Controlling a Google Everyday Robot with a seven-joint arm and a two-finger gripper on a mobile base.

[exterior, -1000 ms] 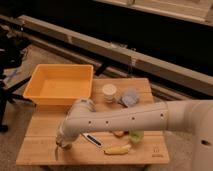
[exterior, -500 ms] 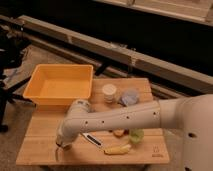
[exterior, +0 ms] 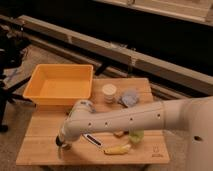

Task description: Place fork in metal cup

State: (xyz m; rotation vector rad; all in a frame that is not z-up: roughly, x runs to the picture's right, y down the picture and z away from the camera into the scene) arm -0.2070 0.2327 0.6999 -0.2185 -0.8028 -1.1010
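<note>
My gripper (exterior: pixel 62 143) is low over the front left part of the wooden table (exterior: pixel 42 150), at the end of the white arm that reaches in from the right. A slim pale sliver, the fork (exterior: pixel 59 152), shows just below the gripper and points toward the table's front edge. The gripper hides its upper part. A joint of the arm is near the yellow bin's front right corner. The gripper is well in front of this joint and to its left.
A yellow bin (exterior: pixel 59 84) fills the table's back left. A white lidded jar (exterior: pixel 109 92) and a grey-blue object (exterior: pixel 130 98) stand at the back. A black-handled utensil (exterior: pixel 93 140), a yellow item (exterior: pixel 117 149) and a green cup (exterior: pixel 136 135) lie near the front.
The arm and gripper stay almost where they were, low at the front left. Nothing on the table has visibly moved.
</note>
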